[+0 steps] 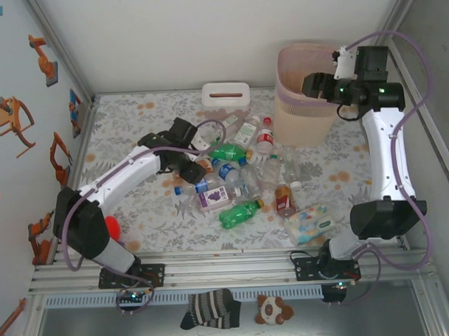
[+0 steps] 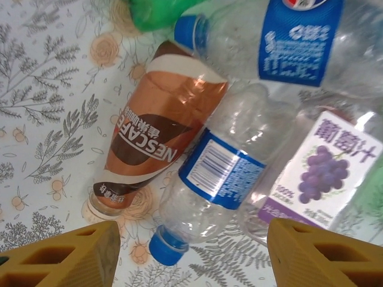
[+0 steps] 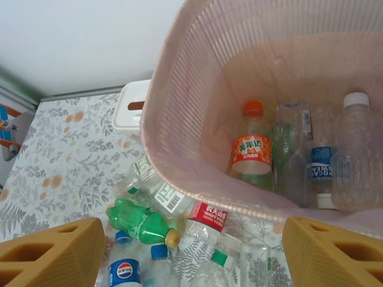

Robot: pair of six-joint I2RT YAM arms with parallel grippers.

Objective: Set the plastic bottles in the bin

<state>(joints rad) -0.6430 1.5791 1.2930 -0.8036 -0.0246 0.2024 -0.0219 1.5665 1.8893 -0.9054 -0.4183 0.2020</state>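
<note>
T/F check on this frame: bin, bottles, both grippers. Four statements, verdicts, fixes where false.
1. The bin already holds an orange-capped bottle. True.
2. The right gripper grips a bottle. False: it hangs open and empty over the bin.
3. A Nescafe bottle lies on the table in front of the left gripper. True.
4. The white tissue box sits inside the bin. False: it stands on the table, outside the bin.

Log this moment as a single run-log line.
left gripper open over blue-capped clear bottle beside Nescafe bottle | right gripper open, empty, over bin | bin holds several bottles | bottle pile on table
</note>
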